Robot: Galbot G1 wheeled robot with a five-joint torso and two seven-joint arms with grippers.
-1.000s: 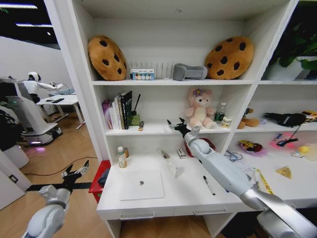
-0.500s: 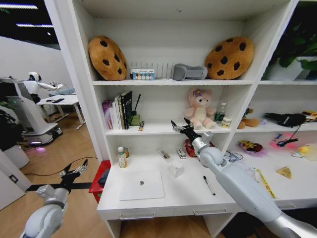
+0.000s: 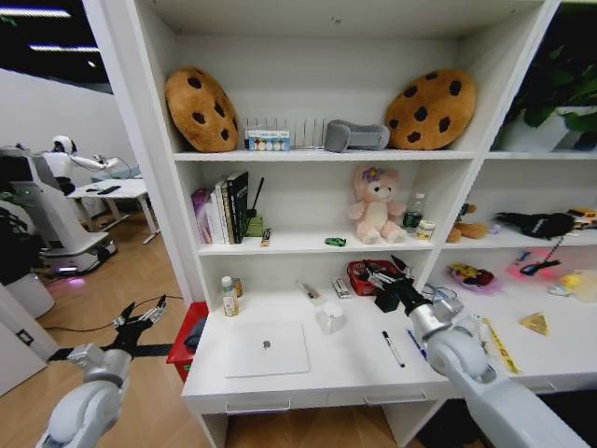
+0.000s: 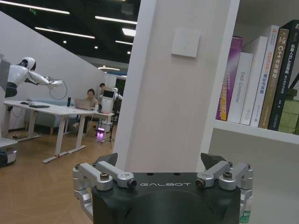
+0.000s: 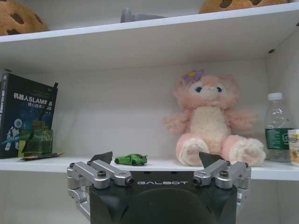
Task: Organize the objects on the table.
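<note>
The tiny green toy car [image 3: 335, 242] [image 5: 131, 159] stands on the middle shelf, left of the pink plush. My right gripper [image 3: 387, 280] [image 5: 158, 157] hangs open and empty, below and to the right of the car, over the back of the table [image 3: 336, 378]. On the white table lie the closed silver laptop [image 3: 267, 348], a black pen [image 3: 393, 348] and a blue pen [image 3: 415, 343] partly behind my right arm. My left gripper [image 3: 140, 319] [image 4: 160, 160] is open and empty, off the table's left end, facing the shelf's side post.
A small bottle [image 3: 229, 297], a white cup-like object [image 3: 329, 317] and a red item [image 3: 359, 276] sit at the back of the table. Books [image 3: 222, 209], a pink plush [image 3: 377, 203], a water bottle [image 3: 414, 213] and a small tin [image 3: 427, 229] line the middle shelf. Cookie cushions sit above.
My right gripper has drawn back from the middle shelf, down and to the right, leaving the green toy car standing on the shelf. The left arm has barely moved.
</note>
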